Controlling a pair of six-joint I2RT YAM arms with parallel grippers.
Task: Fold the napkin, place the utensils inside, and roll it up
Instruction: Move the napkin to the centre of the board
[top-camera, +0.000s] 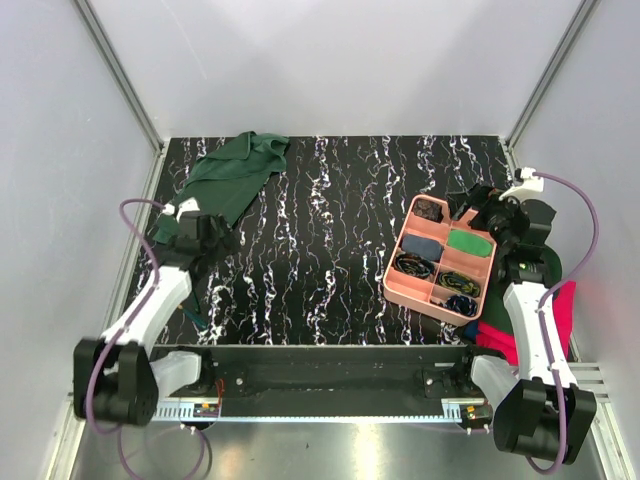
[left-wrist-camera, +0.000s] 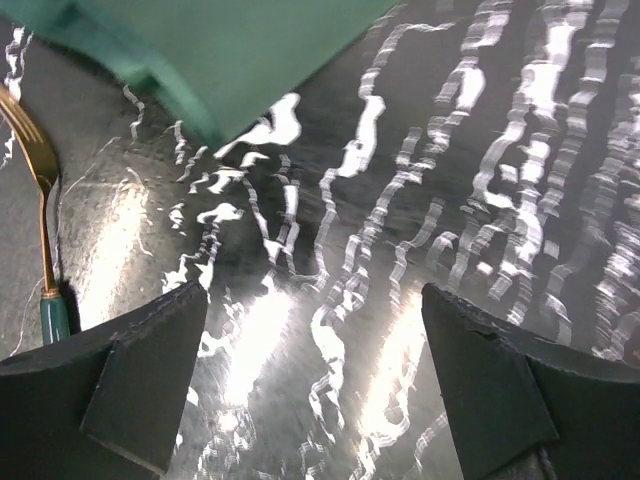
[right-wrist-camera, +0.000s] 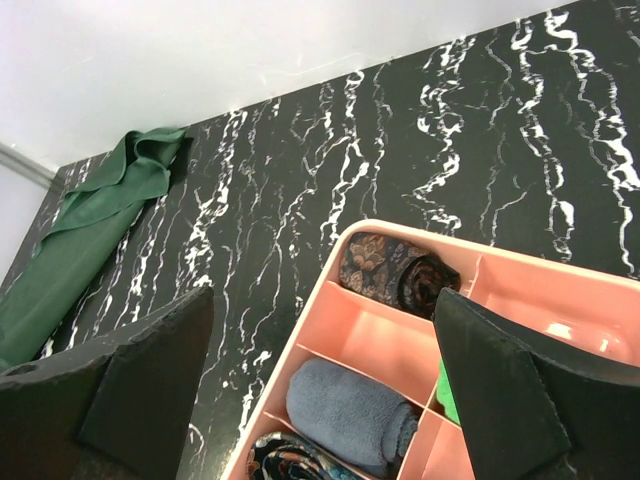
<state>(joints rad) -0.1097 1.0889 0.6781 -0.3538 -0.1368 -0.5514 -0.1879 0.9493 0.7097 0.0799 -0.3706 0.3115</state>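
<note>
napkin position: the large dark forest-green cloth napkin is lying bunched at the far left of the black, white-veined marble-look table.
napkin long axis: it is running diagonally from the far centre-left down toward the near left edge, with its near end beside the left gripper.
key relation: in the left wrist view, a hemmed edge of the napkin is sitting just ahead of the claw and toward its left finger, apart from both fingers.
nearer arm: the left arm is standing close to the cloth, while the right gripper is hanging well apart across the table, so the first grasp is probably falling to the left.
left claw: it is gaping wide over bare table and holding nothing.
right claw: it is also spread wide and empty, hovering above the pink plastic divided tray.
utensils: a slim fork with gold metal tines and a teal handle is lying on the table just left of the left claw, its handle pointing toward the camera. I cannot make out any other pieces.
textures: the napkin is looking soft, matte and creased. The table is reflecting glare, and the fork is looking thin and hard.
tray contents: rolled fabrics are filling most of its compartments.
</note>
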